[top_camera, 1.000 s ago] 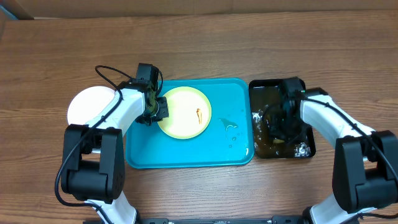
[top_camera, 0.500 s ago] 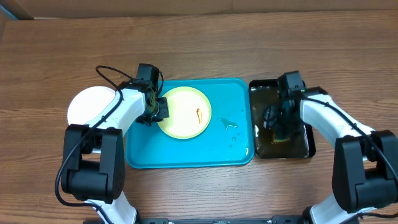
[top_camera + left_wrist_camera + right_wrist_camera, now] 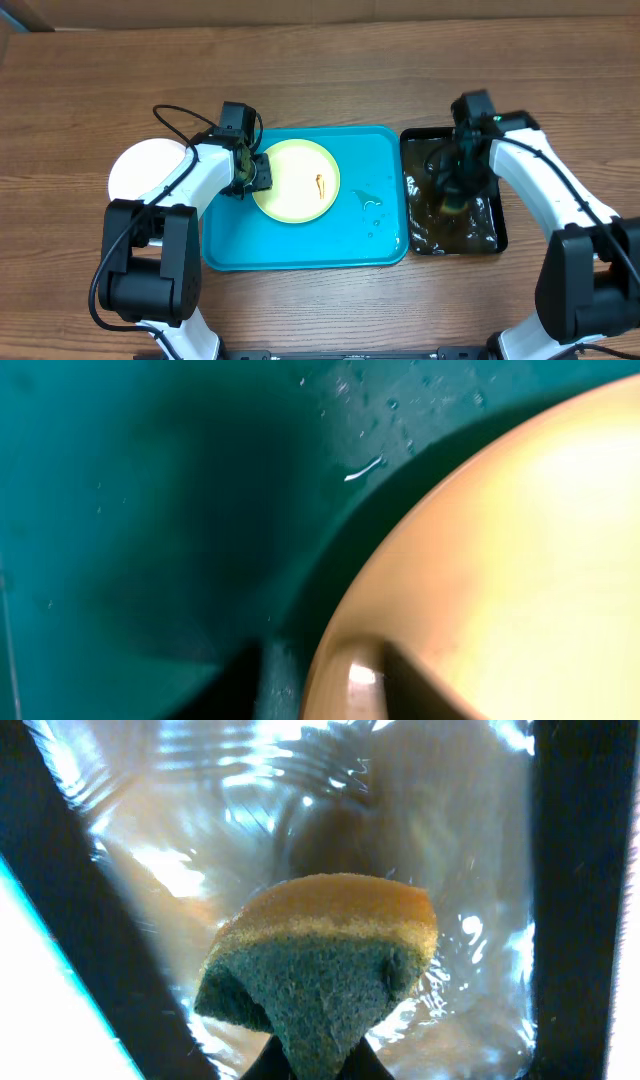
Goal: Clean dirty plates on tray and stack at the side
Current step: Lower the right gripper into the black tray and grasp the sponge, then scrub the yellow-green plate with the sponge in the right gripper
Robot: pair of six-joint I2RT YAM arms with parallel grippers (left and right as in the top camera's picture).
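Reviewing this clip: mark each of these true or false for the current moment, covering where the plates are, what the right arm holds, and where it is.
1. The yellow-green plate lies on the turquoise tray. True.
2. The right fingers are empty. False: they pinch a sponge.
3. A white plate sits on the table left of the tray. True.
4. The yellow-green plate is spotless. False: a small orange-brown smear shows near its middle.
5. The right arm works over the turquoise tray. False: it is over the black tray.
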